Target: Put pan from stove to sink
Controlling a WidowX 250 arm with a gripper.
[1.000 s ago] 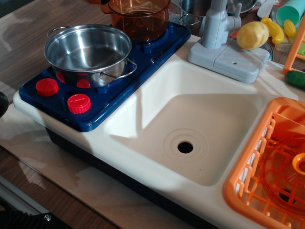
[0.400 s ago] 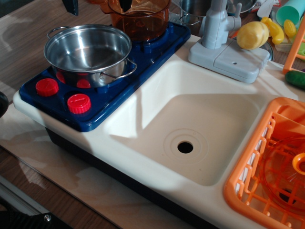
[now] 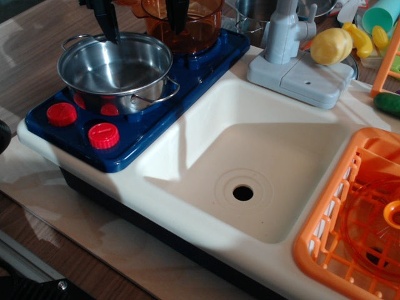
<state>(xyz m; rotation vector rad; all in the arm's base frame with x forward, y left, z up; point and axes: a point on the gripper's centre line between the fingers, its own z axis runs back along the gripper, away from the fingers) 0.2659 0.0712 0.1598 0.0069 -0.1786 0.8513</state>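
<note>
Pan: the pan (image 3: 115,70) stands upright on the stove (image 3: 181,81), over the front burner, at 10 o'clock from the sink drain. It is shiny steel, wide and shallow, with nothing visible inside. One wire loop handle points to 10 o'clock, the other to 4 o'clock.

End effector: the end effector (image 3: 142,19) enters from the top edge, at 12 o'clock from the pan. Its two dark fingers are spread wide. The left-side finger (image 3: 110,22) reaches the pan's far rim; the other finger (image 3: 177,15) is in front of the orange pot. It holds nothing.

Stove: dark blue cooktop with two red knobs (image 3: 83,124) at its near edge, at 6 o'clock from the pan.

Sink: the sink (image 3: 206,150) is a cream basin at 4 o'clock from the pan, with a round dark drain hole (image 3: 242,193).

Orange pot: a translucent orange pot (image 3: 187,28) sits on the rear burner, just beside the pan at 1 o'clock.

Faucet: a grey faucet (image 3: 284,34) stands at 12 o'clock from the sink.

Dish rack: an orange dish rack (image 3: 331,231) lies at 3 o'clock from the sink.

Table: a wooden table (image 3: 31,56) carries the unit.
</note>
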